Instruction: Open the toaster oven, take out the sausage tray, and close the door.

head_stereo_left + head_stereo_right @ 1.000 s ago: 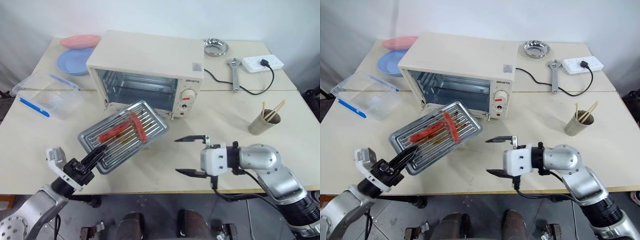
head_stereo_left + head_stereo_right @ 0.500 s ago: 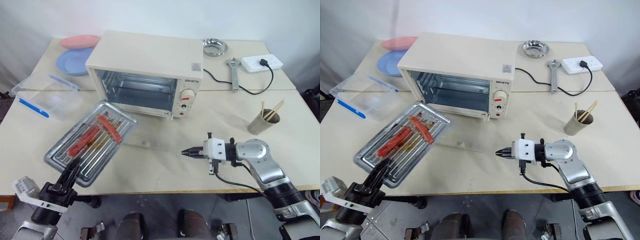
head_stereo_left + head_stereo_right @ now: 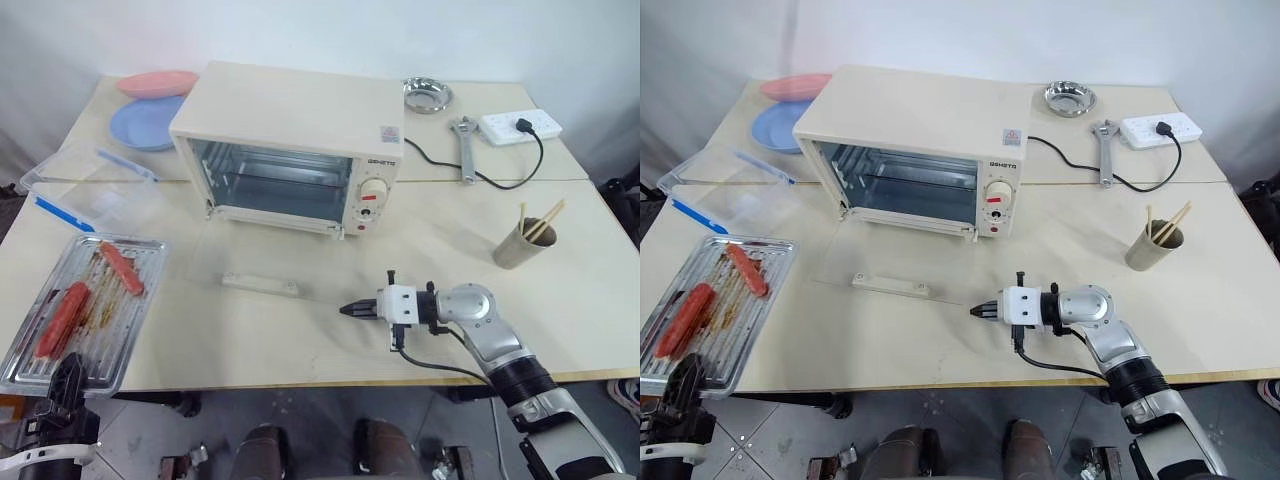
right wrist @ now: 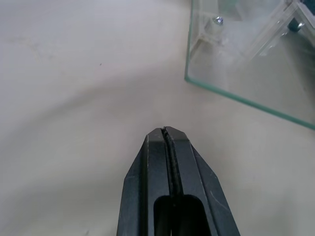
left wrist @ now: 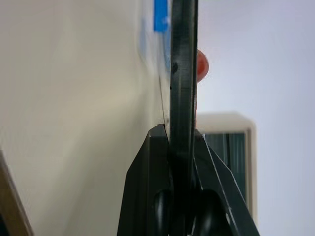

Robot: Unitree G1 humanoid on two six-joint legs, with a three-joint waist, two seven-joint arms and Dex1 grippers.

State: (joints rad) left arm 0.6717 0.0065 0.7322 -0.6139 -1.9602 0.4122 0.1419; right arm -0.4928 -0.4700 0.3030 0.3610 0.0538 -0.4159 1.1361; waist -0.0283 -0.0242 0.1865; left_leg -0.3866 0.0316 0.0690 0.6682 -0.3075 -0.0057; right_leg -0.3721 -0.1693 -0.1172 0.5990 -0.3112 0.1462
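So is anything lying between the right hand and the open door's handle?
Nothing visible: bare table separates the shut right hand from the door handle, which lies flat before the toaster oven.

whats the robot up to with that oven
It's emptying the toaster oven. The left gripper is shut on the near edge of the sausage tray, now at the table's left front corner. The glass door lies open and flat. The right gripper, shut and empty, points at the door's corner.
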